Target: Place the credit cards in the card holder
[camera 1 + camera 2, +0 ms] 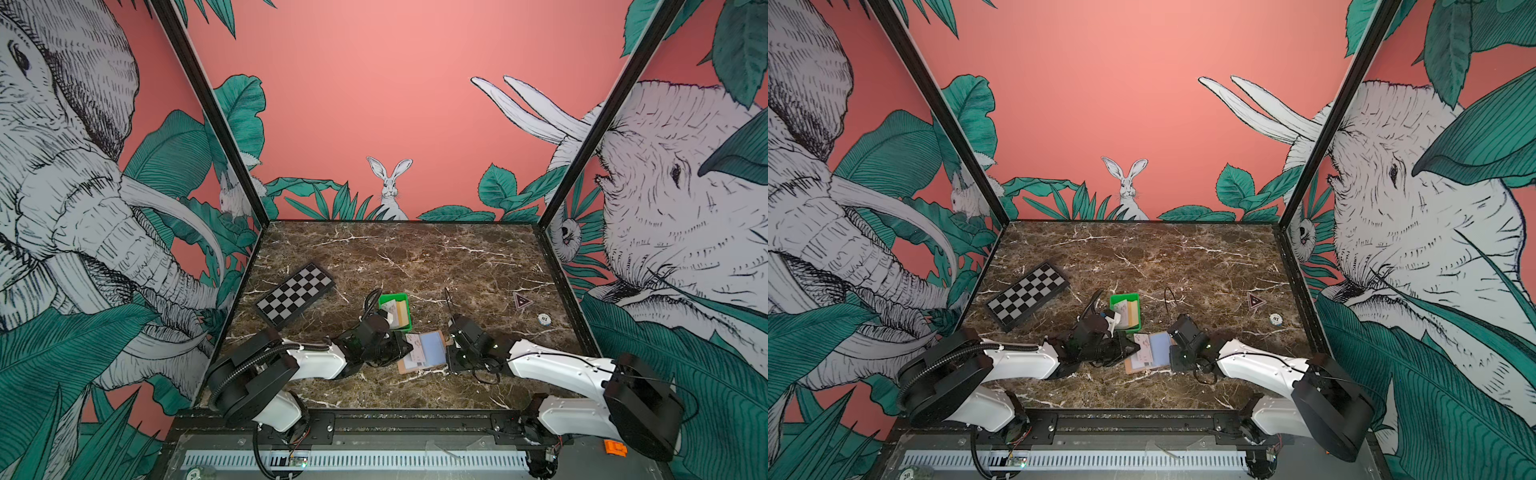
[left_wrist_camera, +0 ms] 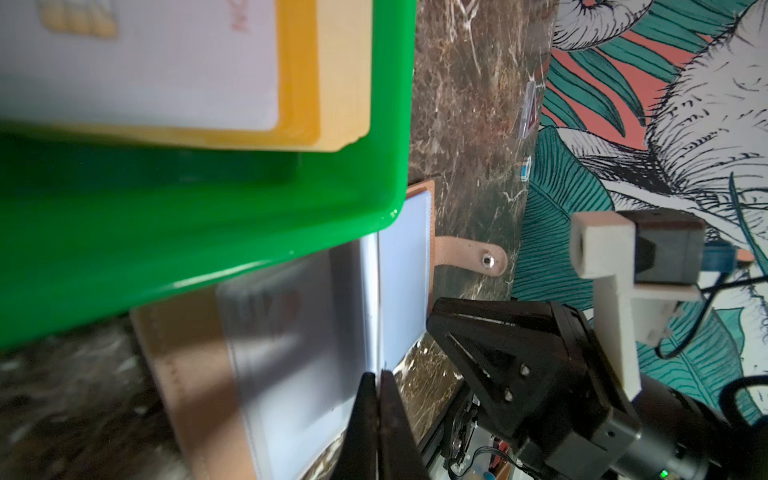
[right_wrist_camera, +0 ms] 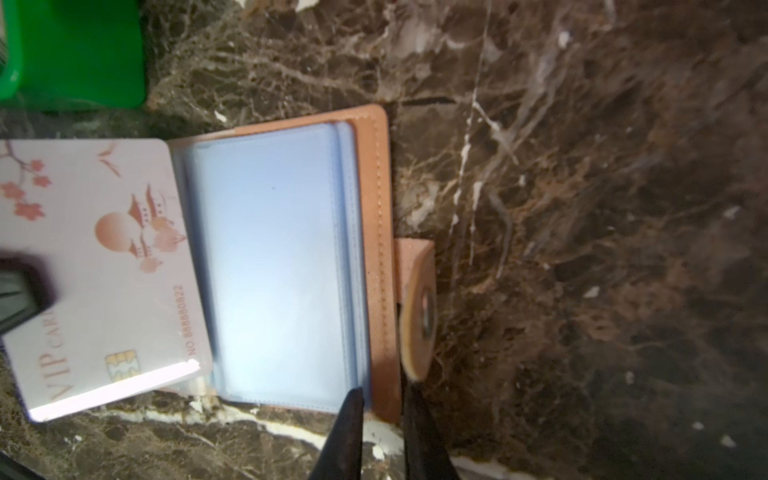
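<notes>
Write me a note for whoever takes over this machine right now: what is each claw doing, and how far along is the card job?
Left gripper: jaws shut on one white VIP card, held over the left page of the open card holder.
Right gripper: jaws part open at the holder's right edge, beside the snap tab.
Other cards: stacked in the green tray just behind the holder.
Done: holder open, one card brought to it.
Left: slide this card into a sleeve; the right-hand sleeve looks empty. Then fetch the tray cards.
</notes>
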`<action>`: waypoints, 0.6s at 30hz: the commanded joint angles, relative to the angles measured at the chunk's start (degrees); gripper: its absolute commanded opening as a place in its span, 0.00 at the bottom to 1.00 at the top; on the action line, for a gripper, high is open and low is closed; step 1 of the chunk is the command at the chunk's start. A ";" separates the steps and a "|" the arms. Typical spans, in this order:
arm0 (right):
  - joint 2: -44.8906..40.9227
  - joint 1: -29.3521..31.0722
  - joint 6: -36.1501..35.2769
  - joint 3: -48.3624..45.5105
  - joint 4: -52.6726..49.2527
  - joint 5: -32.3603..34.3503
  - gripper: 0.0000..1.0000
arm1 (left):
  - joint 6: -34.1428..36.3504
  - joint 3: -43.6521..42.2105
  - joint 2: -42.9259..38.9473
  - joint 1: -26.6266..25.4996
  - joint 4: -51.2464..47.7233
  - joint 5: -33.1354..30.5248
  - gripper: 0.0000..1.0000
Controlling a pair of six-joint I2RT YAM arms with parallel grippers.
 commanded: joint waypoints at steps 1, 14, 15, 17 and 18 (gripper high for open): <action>-1.65 -0.46 0.52 0.10 -1.37 2.63 0.19 | 0.85 -0.43 -1.31 0.33 -2.49 -0.75 0.00; 0.51 -1.31 0.46 -0.68 1.80 -0.79 0.22 | 1.29 0.10 0.19 0.31 -1.54 -0.03 0.00; 0.67 -1.29 0.31 -0.64 2.00 -1.01 0.22 | 1.24 0.16 0.41 0.29 -1.43 0.02 0.00; 0.87 -1.33 0.33 -0.79 2.15 -1.21 0.22 | 1.10 0.12 0.95 0.33 -0.93 0.02 0.00; 0.94 -1.29 0.28 -0.85 2.22 -1.19 0.22 | 1.07 0.18 1.23 0.33 -0.64 0.08 0.00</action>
